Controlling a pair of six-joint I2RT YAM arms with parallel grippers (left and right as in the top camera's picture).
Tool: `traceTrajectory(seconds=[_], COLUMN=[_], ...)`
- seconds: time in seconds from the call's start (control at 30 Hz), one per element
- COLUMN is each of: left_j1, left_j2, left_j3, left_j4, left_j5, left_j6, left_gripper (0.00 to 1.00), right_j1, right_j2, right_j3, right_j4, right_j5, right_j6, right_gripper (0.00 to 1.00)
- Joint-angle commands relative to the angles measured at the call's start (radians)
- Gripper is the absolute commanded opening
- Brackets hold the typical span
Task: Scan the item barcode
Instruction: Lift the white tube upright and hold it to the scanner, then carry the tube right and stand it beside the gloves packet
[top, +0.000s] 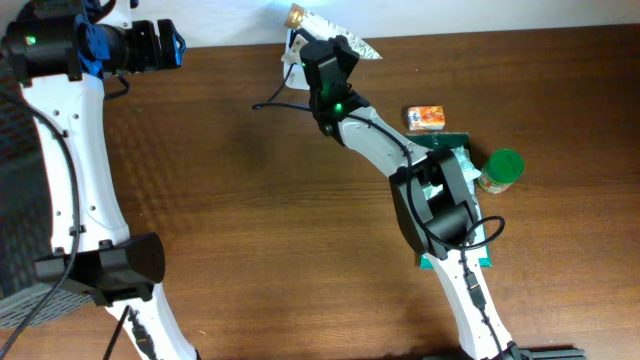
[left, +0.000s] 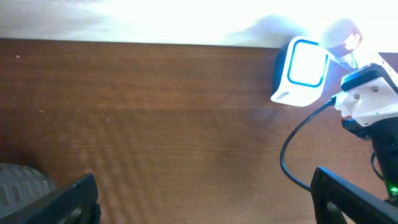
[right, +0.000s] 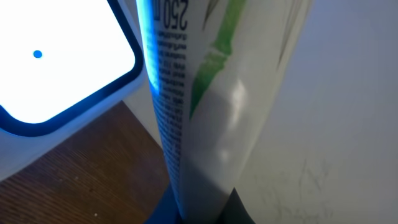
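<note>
As seen from overhead, found the tube (right: 211, 93) pinched in the right gripper (top: 328, 58), jaws closed on its body away from the gold cap (left: 350, 38). Sits at the far middle of the table (top: 250, 220), just right of the scanner (left: 301, 70) and close to its lit, blue-edged window. Cannot tell whether touching the scanner or just clear of it. No barcode picked out; only small black print and a green leaf pattern along the side.

Handling, judged: light, soft-walled plastic that dents under squeeze; glossy skin, so likely slippery and apt to twist in the jaws. Best taken on the flat tail end or the stiffer shoulder by the cap, keeping the printed panel uncovered.

Left gripper (top: 165, 45) spread wide at the far left, holding nothing, well apart from the tube.

Surface: dark brown wood grain, flat, some glare. Pale wall along the far edge. On the right, well apart from the scanner: orange box (top: 425, 118) and green-lidded jar (top: 500, 170).
</note>
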Motion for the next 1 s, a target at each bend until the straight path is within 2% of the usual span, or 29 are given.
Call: traceTrajectory(seconds=[0.0,0.13,0.33,0.47,0.57,0.7,0.8,0.87,0.97], left_j1=[0.004,0.003,0.004,0.003,0.004,0.004,0.004,0.004,0.004], left_j2=[-0.002,-0.002,-0.002,-0.002,-0.002,-0.002,-0.002,-0.002,-0.002], left_j3=[0.016,0.016,0.016,0.016,0.016,0.016,0.016,0.016,0.016], left_j4=[-0.001,-0.001,-0.001,-0.001,-0.001,-0.001,-0.001,-0.001,-0.001], left_j5=[0.01,0.01,0.01,0.01,0.01,0.01,0.01,0.01,0.01], left_j6=[0.012,0.012,0.012,0.012,0.012,0.012,0.012,0.012,0.012], left_gripper=[0.99,0.99,0.99,0.99,0.99,0.99,0.99,0.99,0.99], right_j1=[0.018,0.018,0.018,0.012,-0.008,-0.059,-0.141,-0.201,-0.299], right_j2=[-0.026,-0.068,-0.241,-0.416,-0.569,-0.673,-0.674,-0.657,-0.634], right_j3=[0.021,0.021,0.021,0.021,0.021,0.021,0.017,-0.004,-0.105], right_j4=[0.014,-0.106,-0.338,-0.565,-0.843,-1.172,-1.426,-1.539,-1.597], right_j5=[0.027,-0.01,-0.145,-0.281,-0.403,-0.499,-0.536,-0.537,-0.543], right_j6=[0.013,0.145,0.393,0.628,0.842,1.04,1.116,1.14,1.14], right_gripper=[0.04,0.04,0.04,0.04,0.04,0.04,0.04,0.04,0.04])
